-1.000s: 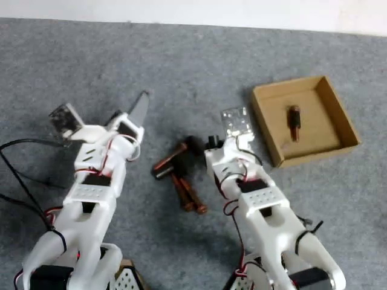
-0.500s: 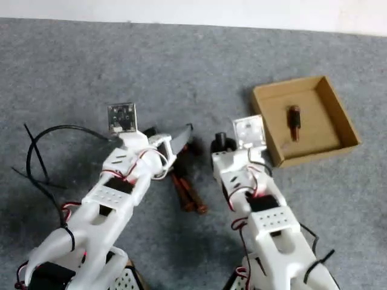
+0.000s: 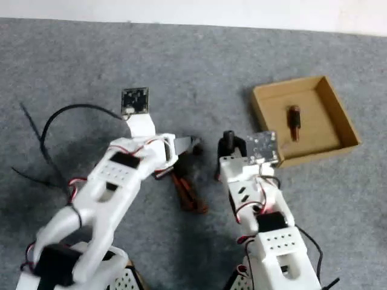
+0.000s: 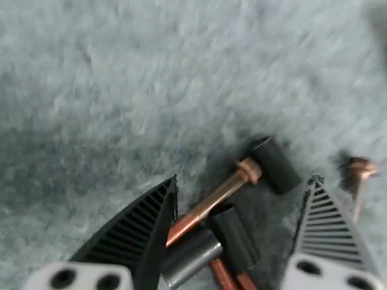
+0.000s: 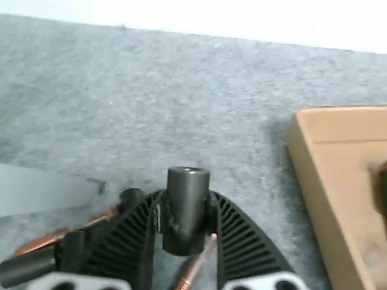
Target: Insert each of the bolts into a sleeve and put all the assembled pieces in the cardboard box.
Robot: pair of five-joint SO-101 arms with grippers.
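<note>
Several copper bolts [image 3: 187, 193] and dark sleeves lie in a pile on the grey carpet between the arms. My left gripper [image 3: 186, 145] hangs open just above the pile. In the left wrist view its fingertips [image 4: 158, 205] straddle a copper bolt [image 4: 211, 202], a black sleeve [image 4: 275, 164] at the bolt's head and another sleeve [image 4: 236, 237]. My right gripper [image 3: 230, 150] is beside the pile and shut on an upright black sleeve [image 5: 184, 208]. The cardboard box [image 3: 329, 96] at the right holds one assembled piece [image 3: 294, 122].
A stray bolt [image 4: 357, 172] lies just outside the left gripper's far finger. The box wall [image 5: 329, 175] stands close beside the right gripper. Black cables [image 3: 45, 130] loop over the carpet at the left. A white strip borders the carpet's far edge.
My left arm has swung right from the open carpet to over the pile. My right arm has risen and shifted a little toward the box, still holding the sleeve.
</note>
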